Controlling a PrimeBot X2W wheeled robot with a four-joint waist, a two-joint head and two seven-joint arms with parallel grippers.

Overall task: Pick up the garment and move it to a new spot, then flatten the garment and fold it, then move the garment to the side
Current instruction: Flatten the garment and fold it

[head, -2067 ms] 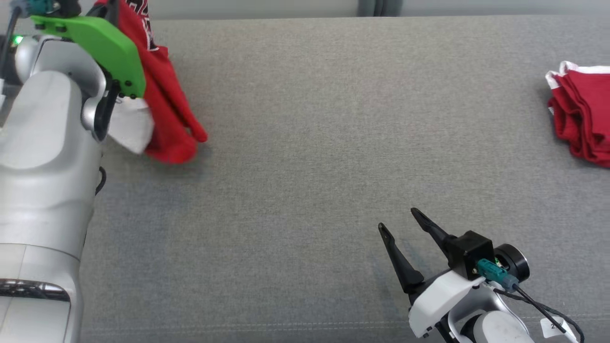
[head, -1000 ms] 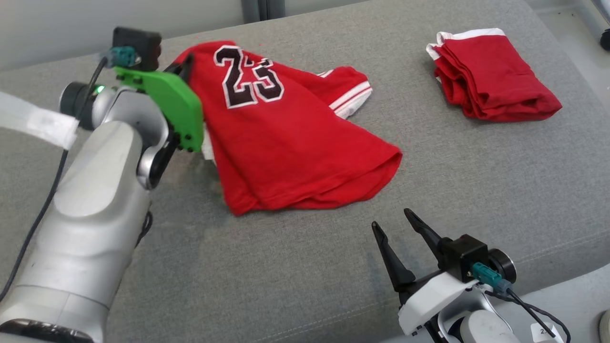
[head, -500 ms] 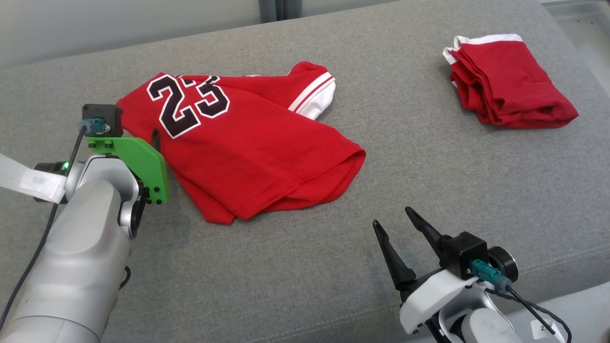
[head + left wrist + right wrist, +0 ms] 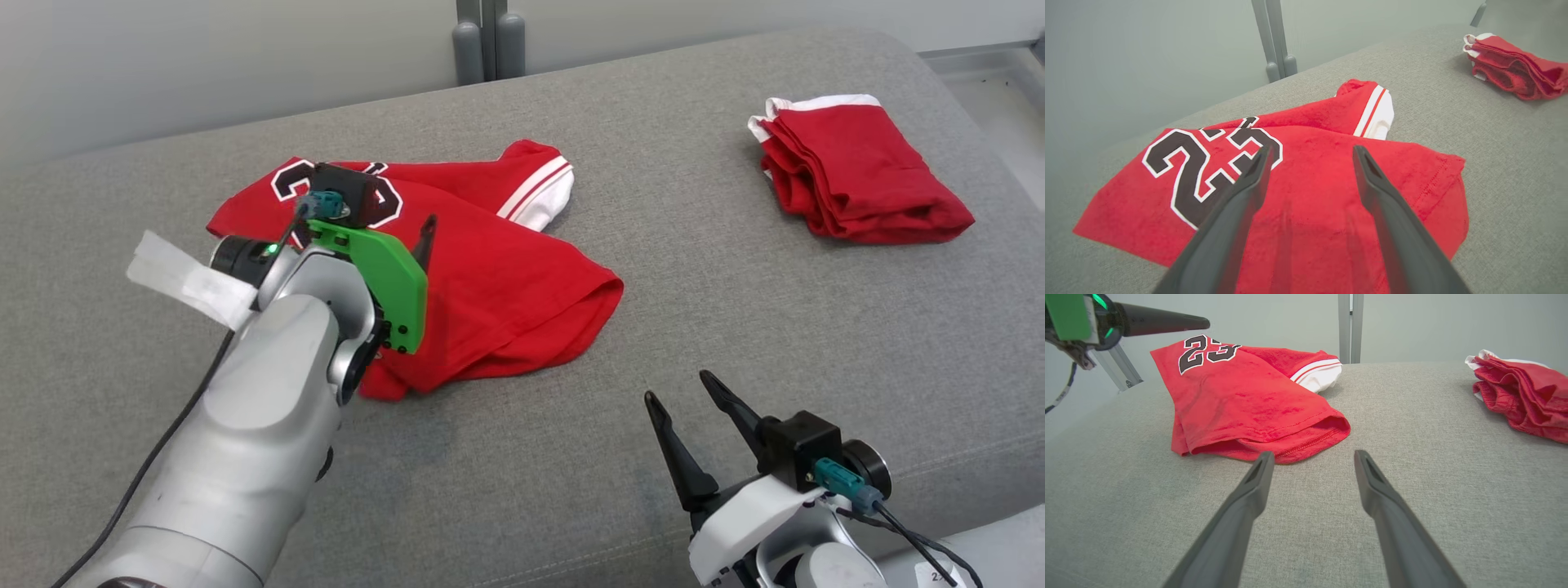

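**A:** What is shown in the left wrist view?

**B:** The left gripper (image 4: 1313, 152) is seen with its two fingers spread wide and nothing caught between them. The garment (image 4: 1327, 212) is laid directly beneath and ahead of them on the grey cushion (image 4: 1502, 171). The printed number (image 4: 1206, 169) is found off the left finger. The white-trimmed sleeve (image 4: 1374, 110) is found beyond the right one, toward the cushion's far edge.

**A:** And the right wrist view?

**B:** The right gripper (image 4: 1312, 457) is likewise held apart and empty, with bare cushion under it. The garment's hem (image 4: 1310, 437) is met ahead of the fingertips, a little to that view's left. A finger of the left gripper appears raised above the numbered end.

**A:** How is it all laid out in the head view?

**B:** The garment is placed left of the cushion's middle, nearer the far edge than the near one. Its long axis is set aslant, from the numbered end at the far left to the hem at the near right. The left gripper is poised over the numbered half. The right gripper is seen by the near edge, with bare cushion between it and the cloth. A folded red pile (image 4: 857, 171) is seen by the far right corner.

**A:** Which arm is favoured?

**B:** The left is judged the nearer. For flattening, the hem end is judged to be within the right's reach.
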